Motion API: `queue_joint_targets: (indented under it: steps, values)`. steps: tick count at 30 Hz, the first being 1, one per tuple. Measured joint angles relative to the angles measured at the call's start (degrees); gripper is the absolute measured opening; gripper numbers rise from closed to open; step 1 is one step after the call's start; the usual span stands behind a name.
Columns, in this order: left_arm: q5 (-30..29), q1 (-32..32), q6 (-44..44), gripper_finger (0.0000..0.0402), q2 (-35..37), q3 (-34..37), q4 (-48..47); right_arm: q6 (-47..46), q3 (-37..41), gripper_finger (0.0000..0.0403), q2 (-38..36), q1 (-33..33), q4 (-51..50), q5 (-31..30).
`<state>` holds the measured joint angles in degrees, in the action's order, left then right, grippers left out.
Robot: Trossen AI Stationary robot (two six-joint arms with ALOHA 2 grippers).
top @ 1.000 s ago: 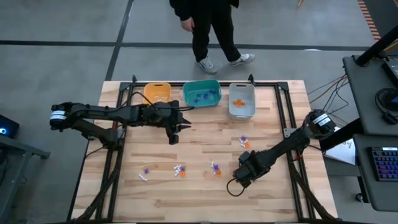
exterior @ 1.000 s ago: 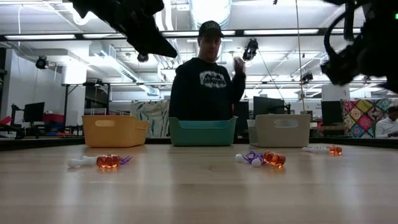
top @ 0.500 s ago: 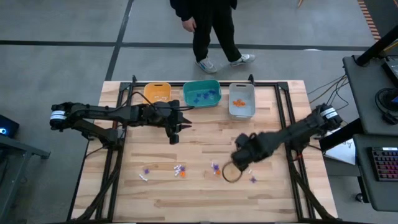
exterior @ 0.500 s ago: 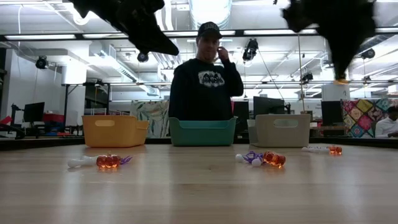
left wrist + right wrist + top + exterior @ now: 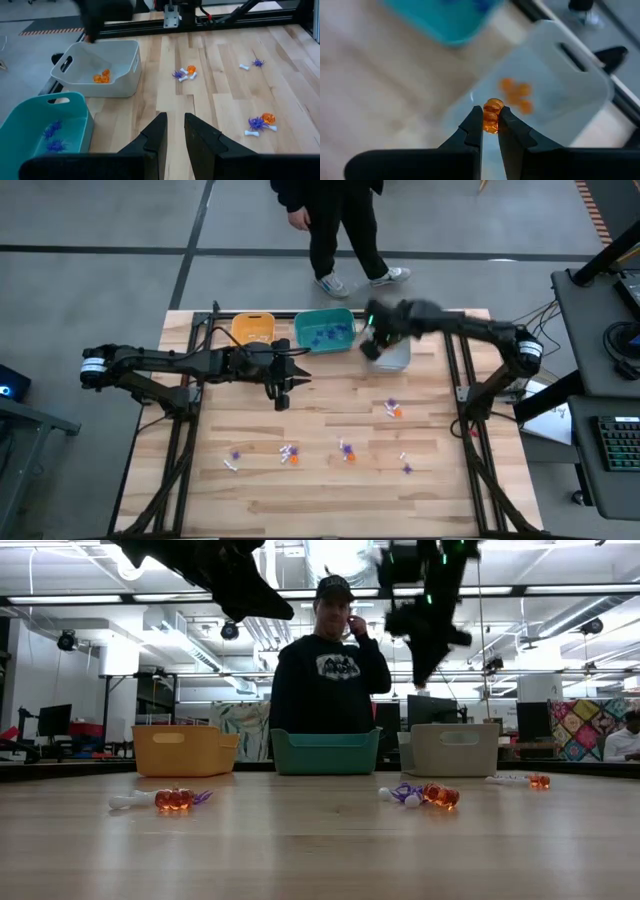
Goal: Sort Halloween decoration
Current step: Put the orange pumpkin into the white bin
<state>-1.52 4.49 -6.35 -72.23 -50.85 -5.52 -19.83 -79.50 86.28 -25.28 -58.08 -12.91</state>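
Right end effector (image 5: 490, 131), having swung from the near table to the far edge, is gripping an orange trinket (image 5: 492, 114) above the grey bin (image 5: 390, 358), likely ready for release. Left end effector (image 5: 173, 131), nearly closed, empty, is hovering mid-table.
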Motion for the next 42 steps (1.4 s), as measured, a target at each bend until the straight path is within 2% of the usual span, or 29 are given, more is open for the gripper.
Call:
queue_joint_targets:
  steps: [5, 9, 15, 28, 36, 42]
  values:
    - [0.0, 0.0, 1.3, 0.0049, 0.0, 0.0, 0.0, 4.7, 4.2, 0.0029, 0.1, -15.2, 3.1, 5.2]
    - [0.0, 0.0, 2.2, 0.0049, 0.0, 0.0, 0.1, 7.4, 7.5, 0.0029, 0.1, -20.9, 3.4, 5.7]
    - [0.0, 0.0, 2.4, 0.0049, 0.0, 0.0, 2.0, 10.0, 10.4, 0.0029, 0.1, -21.5, 7.6, 5.9]
    - [0.0, 0.0, 2.6, 0.0049, 0.0, 0.0, 2.5, 9.3, 16.7, 0.0029, 0.1, -21.5, 20.3, 5.9]
    - [0.0, 0.0, 2.6, 0.0049, 0.0, 0.0, 2.5, 8.8, 21.8, 0.0029, 0.1, -21.5, 25.4, 5.9]
    - [0.0, 0.0, 2.6, 0.0049, 0.0, 0.0, 2.5, 8.6, 22.9, 0.0031, 0.1, -21.5, 27.2, 5.9]
